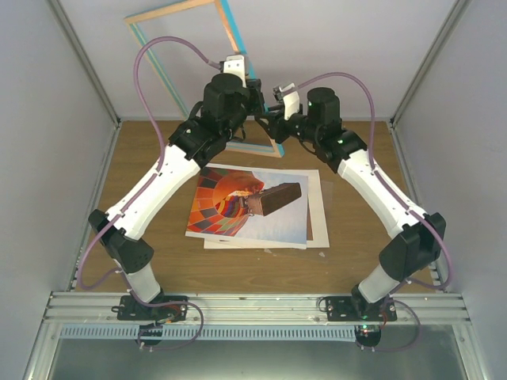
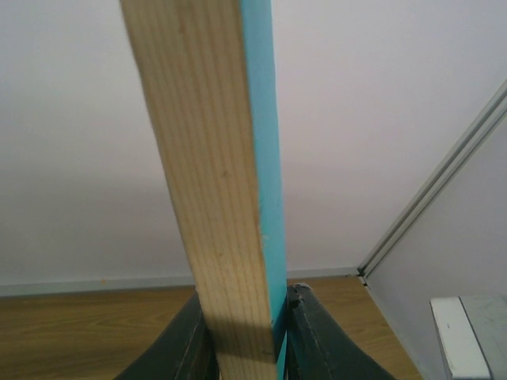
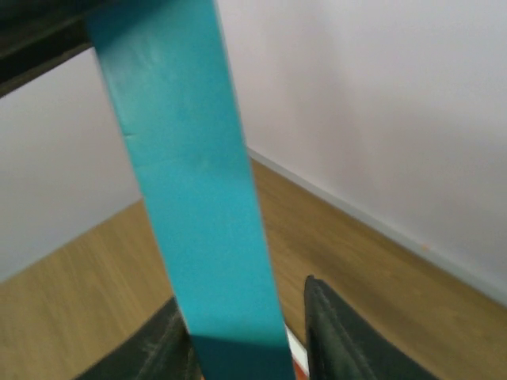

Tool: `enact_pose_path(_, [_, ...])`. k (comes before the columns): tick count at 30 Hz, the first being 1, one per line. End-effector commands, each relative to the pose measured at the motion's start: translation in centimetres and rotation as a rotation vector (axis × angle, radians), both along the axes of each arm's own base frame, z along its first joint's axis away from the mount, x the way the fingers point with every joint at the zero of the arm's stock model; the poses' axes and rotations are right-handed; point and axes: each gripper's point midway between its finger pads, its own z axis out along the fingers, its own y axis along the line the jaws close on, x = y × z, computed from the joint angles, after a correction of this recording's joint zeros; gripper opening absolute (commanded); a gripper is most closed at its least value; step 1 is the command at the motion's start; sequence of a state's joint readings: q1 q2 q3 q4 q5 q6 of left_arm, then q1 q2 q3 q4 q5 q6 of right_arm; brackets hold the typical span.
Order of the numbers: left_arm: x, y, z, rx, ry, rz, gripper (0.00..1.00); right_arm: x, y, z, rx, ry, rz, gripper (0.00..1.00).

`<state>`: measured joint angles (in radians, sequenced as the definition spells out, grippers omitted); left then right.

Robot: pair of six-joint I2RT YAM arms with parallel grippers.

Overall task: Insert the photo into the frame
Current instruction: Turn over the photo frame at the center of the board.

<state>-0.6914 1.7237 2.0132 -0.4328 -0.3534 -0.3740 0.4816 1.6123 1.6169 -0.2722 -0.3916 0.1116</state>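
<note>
The frame (image 1: 169, 12) is held upright in the air at the back, its lower edge off the table. My left gripper (image 1: 253, 85) is shut on its right bar; in the left wrist view the wood and teal bar (image 2: 214, 158) is pinched between both fingers of the gripper (image 2: 245, 332). My right gripper (image 1: 266, 119) is open around the same bar lower down. In the right wrist view the teal bar (image 3: 190, 174) lies against one finger of the gripper (image 3: 245, 332), with a gap to the other finger (image 3: 333, 332). The photo (image 1: 230, 207) lies flat at mid-table.
A cream mat sheet (image 1: 318, 198) lies under the photo, with a sliver of the brown backing panel (image 1: 310, 229) showing between them. White walls close the back and both sides. A metal rail (image 1: 253, 301) runs along the near edge.
</note>
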Motion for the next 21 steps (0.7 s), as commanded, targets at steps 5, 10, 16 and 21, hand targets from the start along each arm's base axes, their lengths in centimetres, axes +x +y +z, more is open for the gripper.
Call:
enact_pose_path(5, [-1.3, 0.2, 5.0, -0.071, -0.131, -0.017, 0.00, -0.1, -0.9, 2.9, 0.029, -0.060, -0.052, 0.13])
enact_pose_path(10, [-1.1, -0.2, 4.6, -0.065, -0.127, -0.031, 0.02, -0.6, -1.7, 3.8, 0.024, -0.086, -0.075, 0.01])
enact_pose_path(16, [-1.3, -1.3, 4.3, -0.033, -0.142, -0.091, 0.48, -0.3, -3.5, 4.2, 0.050, -0.066, -0.087, 0.01])
enact_pose_path(21, [-2.0, -2.3, 3.8, 0.023, -0.161, -0.172, 0.74, 0.4, -7.1, 4.6, 0.119, -0.020, -0.116, 0.01])
